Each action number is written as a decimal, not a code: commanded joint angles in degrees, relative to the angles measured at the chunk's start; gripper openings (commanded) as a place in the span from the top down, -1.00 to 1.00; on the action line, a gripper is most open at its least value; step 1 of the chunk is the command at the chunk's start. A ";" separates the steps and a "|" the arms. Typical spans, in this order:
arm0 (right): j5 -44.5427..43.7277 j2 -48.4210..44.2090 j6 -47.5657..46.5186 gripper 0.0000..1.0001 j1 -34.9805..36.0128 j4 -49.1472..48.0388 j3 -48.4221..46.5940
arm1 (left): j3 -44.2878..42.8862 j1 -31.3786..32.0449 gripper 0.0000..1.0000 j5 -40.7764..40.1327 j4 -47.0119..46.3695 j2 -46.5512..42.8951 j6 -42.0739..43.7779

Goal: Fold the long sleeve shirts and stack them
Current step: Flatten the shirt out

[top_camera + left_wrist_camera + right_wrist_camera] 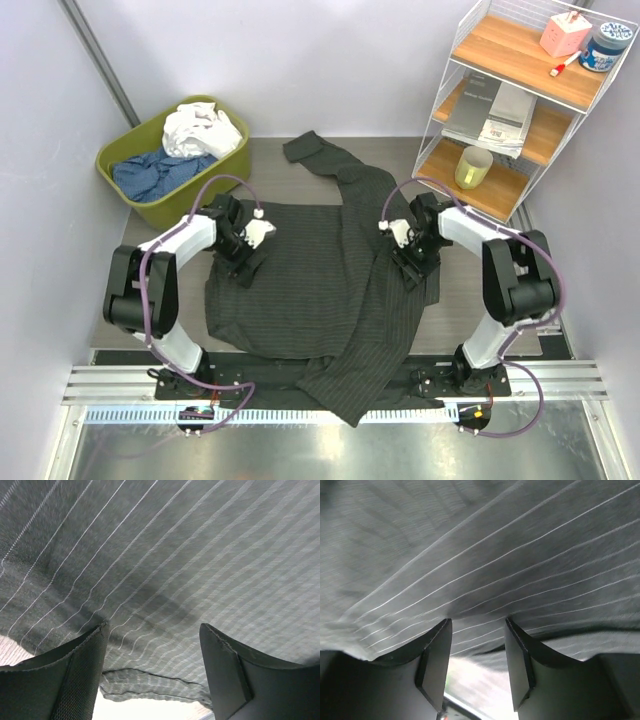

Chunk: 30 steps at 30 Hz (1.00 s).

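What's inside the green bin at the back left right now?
The green bin holds a crumpled white garment toward the back and a blue garment toward the front. Whatever lies beneath them, and the bin's floor, is covered.

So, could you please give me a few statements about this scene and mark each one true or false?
1. The pinstriped shirt lies spread on the table between the left gripper and the right gripper. True.
2. The bin is empty. False: the green bin holds white and blue clothes.
3. The left gripper is shut. False: its fingers stand apart over the shirt.
4. A yellow cup stands on the lowest shelf of the rack. True.
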State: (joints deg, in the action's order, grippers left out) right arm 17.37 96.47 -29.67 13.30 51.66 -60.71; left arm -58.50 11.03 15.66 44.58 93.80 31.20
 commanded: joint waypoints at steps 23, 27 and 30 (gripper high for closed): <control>-6.03 3.12 -6.90 -0.22 -6.28 4.68 -16.65 | -14.19 -6.19 -0.43 5.08 9.38 6.31 5.45; -4.80 5.74 -3.82 -0.20 -3.81 3.28 -15.23 | -9.71 -5.84 -0.43 4.04 10.18 4.64 7.03; -5.58 8.29 -2.85 -0.18 -3.89 1.17 -13.83 | -5.76 -5.23 -0.39 1.14 8.70 3.41 7.65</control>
State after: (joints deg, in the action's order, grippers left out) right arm 10.94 101.67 -34.72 9.39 53.93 -76.84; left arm -68.29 5.13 18.06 51.57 99.07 36.58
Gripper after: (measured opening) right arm 0.599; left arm 0.705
